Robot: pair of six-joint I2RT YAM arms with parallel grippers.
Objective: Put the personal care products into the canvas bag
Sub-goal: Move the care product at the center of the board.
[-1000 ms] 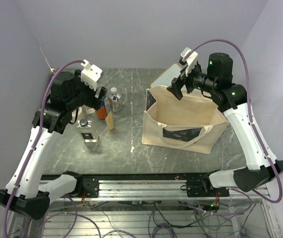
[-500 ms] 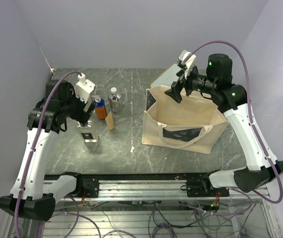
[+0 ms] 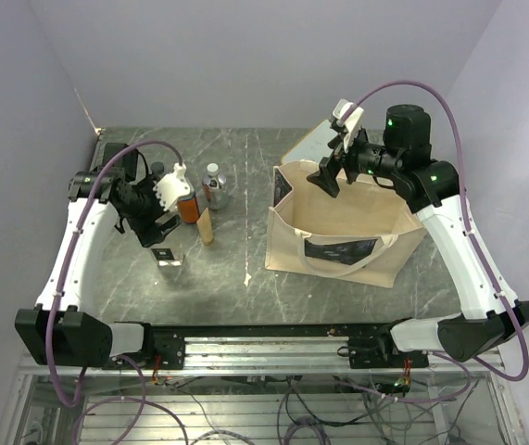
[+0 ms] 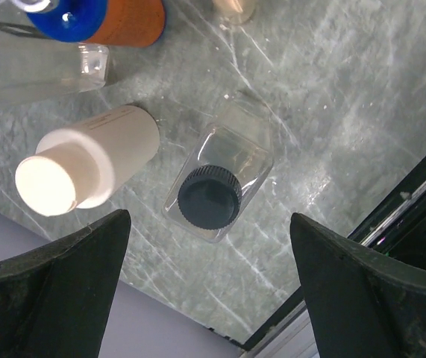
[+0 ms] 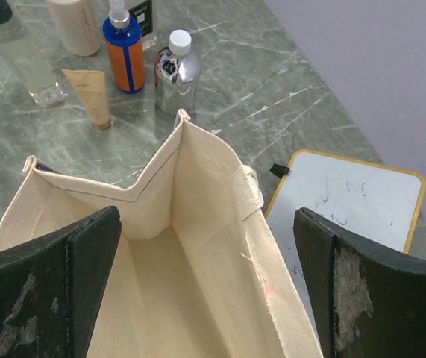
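Left gripper (image 4: pixel 210 231) hangs with its fingers spread wide and nothing between them, looking down at a slant on a clear bottle with a black cap (image 4: pixel 216 186). Right gripper (image 5: pixel 207 216) is equally spread and empty, poised over the open mouth of the canvas bag (image 5: pixel 198 194).

That bag (image 3: pixel 287 243) stands on the right half of the table, upright, with its near-left wall creased inward; no product shows inside it, so I judge the packing not yet begun. Behind it lies a white board (image 5: pixel 354 201) with a yellow frame, touching or just beside the bag's far wall (I cannot tell which).

The products cluster on the left, well apart from the bag. A tall clear bottle (image 5: pixel 15 52) and a cream cylinder (image 4: pixel 86 164) are the bulkiest. Next come the orange bottle with a blue cap (image 3: pixel 188 206) and a silvery bottle with a white cap (image 3: pixel 214 184). The tan tube (image 3: pixel 206 225) is slimmest.

The likely trouble lies in crowding: the cream cylinder stands just beside the black-capped bottle, so a descending finger could clip and topple it. Smooth clear walls may also slip in a light pinch. At the bag, the creased wall narrows the mouth, and a carried bottle could catch on the rim.
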